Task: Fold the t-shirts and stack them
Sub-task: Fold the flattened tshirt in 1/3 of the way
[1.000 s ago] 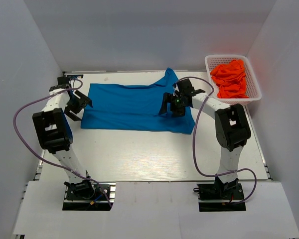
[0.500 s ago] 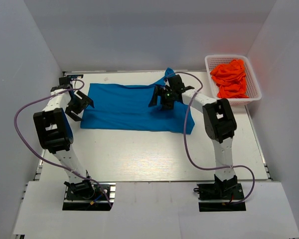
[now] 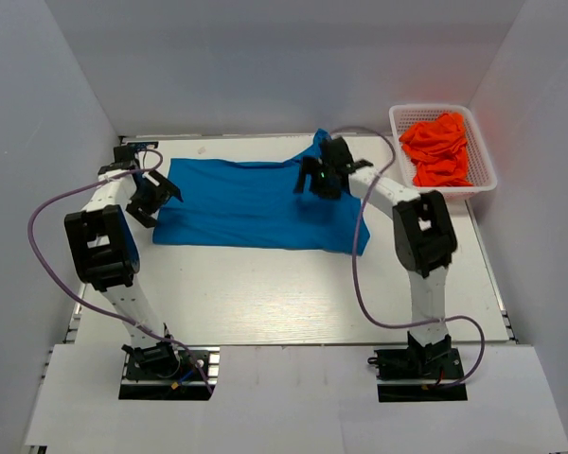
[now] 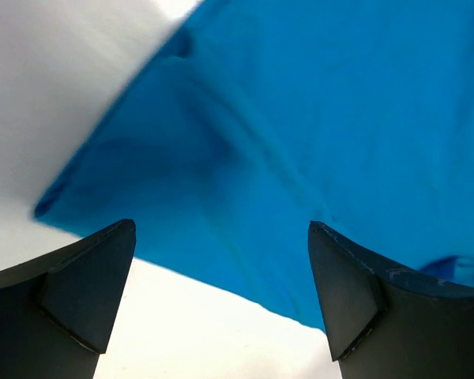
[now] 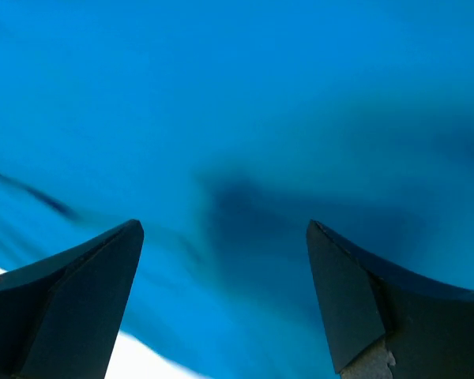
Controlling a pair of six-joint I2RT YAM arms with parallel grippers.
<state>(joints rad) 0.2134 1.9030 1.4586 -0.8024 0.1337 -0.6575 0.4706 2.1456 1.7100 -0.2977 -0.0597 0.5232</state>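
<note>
Blue t-shirt (image 3: 246, 203) is lying spread on surface (image 3: 265, 284); left hand (image 3: 153, 200) and right hand (image 3: 317, 180) are hovering wide open, holding nothing.

The spread t-shirt (image 3: 251, 203) lay flat on the table (image 3: 284, 293), toward 12 o'clock from its centre. The left tool (image 3: 151, 201) hung at that shirt's 9 o'clock edge, the right tool (image 3: 314, 180) over its 2 o'clock part. At the table's 2 o'clock corner stood the basket (image 3: 395, 121), the heaped t-shirts (image 3: 437, 149) in it.
</note>
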